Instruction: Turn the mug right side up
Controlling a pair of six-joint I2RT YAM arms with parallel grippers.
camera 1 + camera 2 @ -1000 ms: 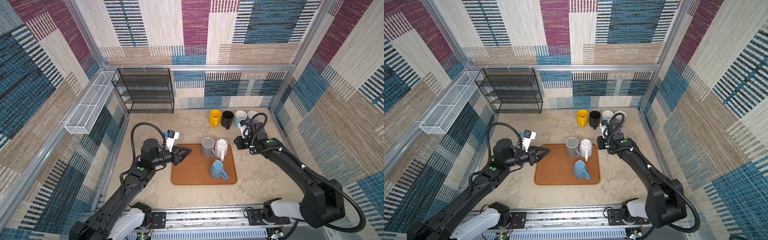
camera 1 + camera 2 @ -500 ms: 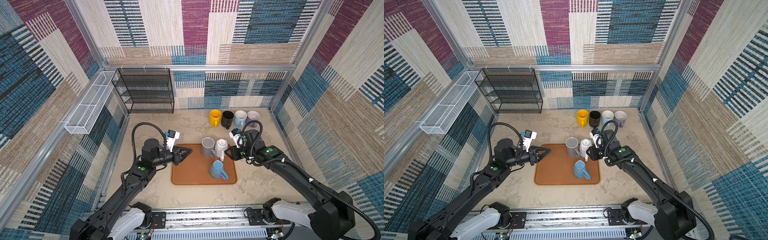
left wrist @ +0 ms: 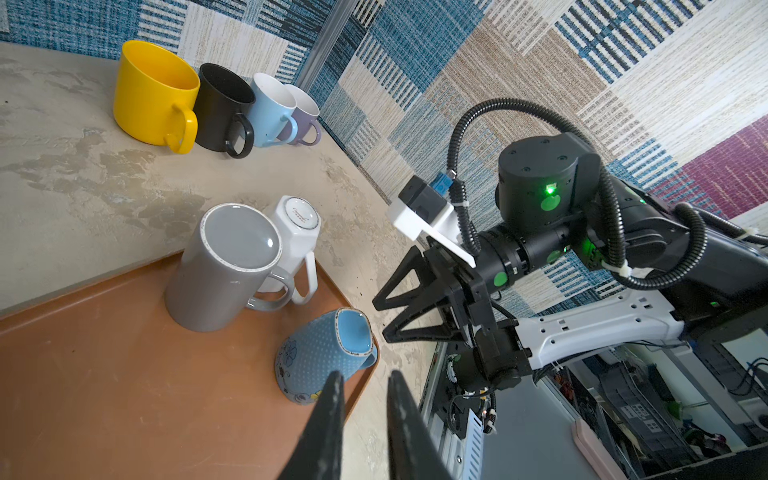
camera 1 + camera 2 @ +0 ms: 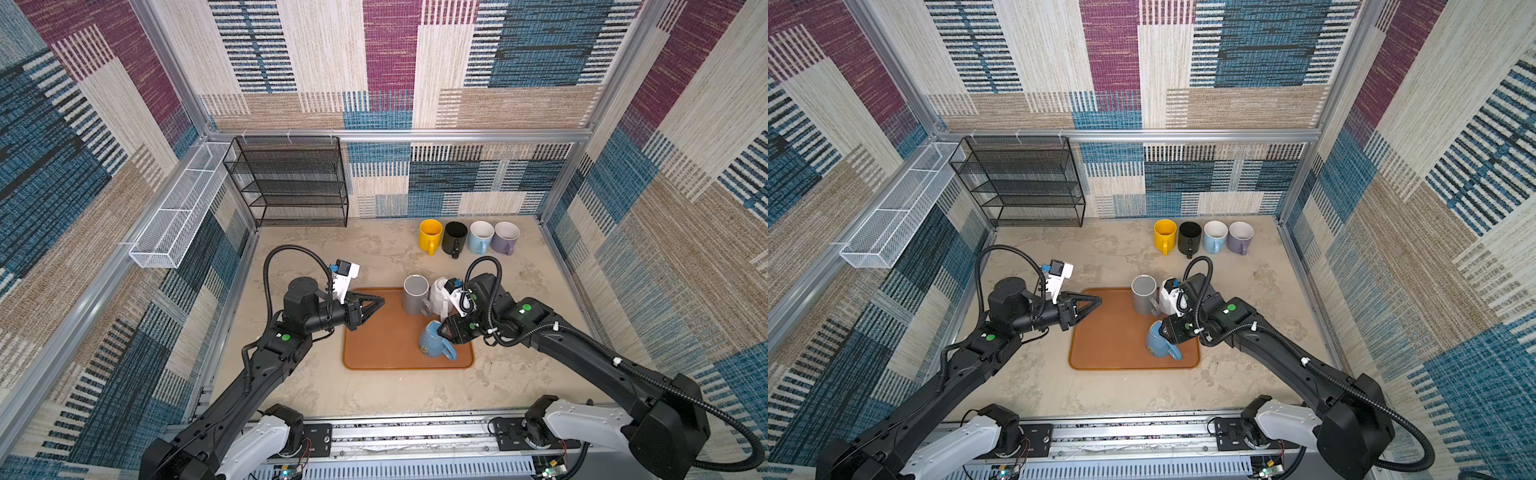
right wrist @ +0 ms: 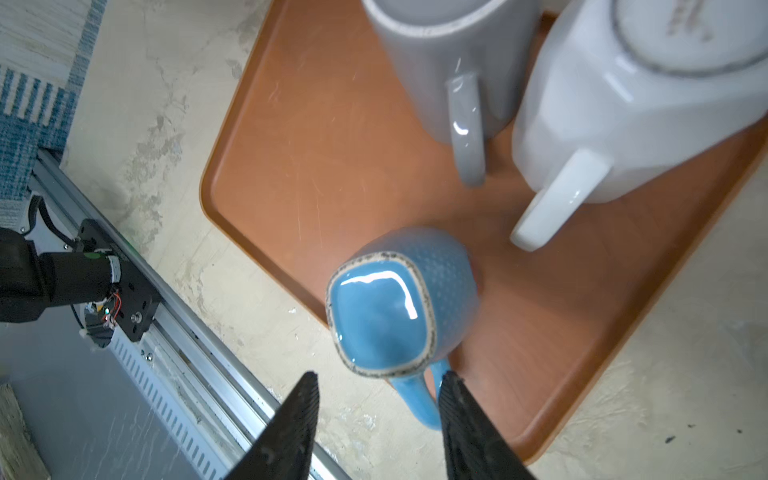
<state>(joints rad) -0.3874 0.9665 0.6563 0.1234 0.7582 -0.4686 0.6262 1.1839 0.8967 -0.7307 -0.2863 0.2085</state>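
Mottled beige tabletop (image 4: 374, 249) with orange tray (image 4: 374, 345). Blue mug (image 4: 430, 343) rests base-up near the tray's 4 o'clock corner. Right gripper (image 5: 379, 376), jaws apart and holding nothing, sits just beside the mug's handle. Left gripper (image 4: 380, 300), jaws nearly together and empty, hovers at the tray's 10 o'clock corner.
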